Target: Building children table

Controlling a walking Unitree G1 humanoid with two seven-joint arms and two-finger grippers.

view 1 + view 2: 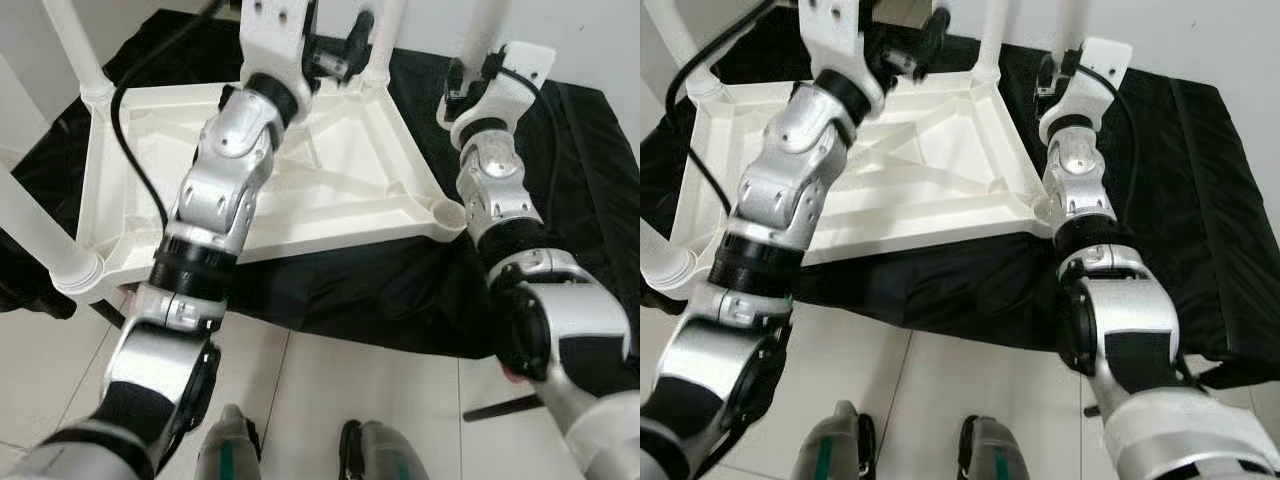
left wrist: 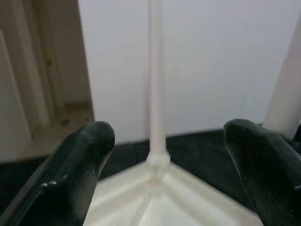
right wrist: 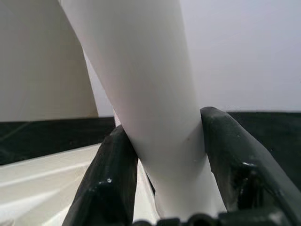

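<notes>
A white plastic children's table lies upside down on a black cloth spread over a work table on a pale tiled floor. Its ribbed underside faces up. White legs stand upright from its corners: one at the near left corner, one at the far left corner, and one at the far right corner.

The left gripper hovers over the far part of the table's underside. Its fingers are spread wide and hold nothing; a thin white leg at a far corner shows in the gap between them.

The right gripper is on the right side, beyond the table's near right corner socket. Its two black fingers are closed against both sides of a white leg, which stands upright between them.

A black cable runs from the left arm across the left side of the table. The robot's two feet stand on the floor at the near edge.
</notes>
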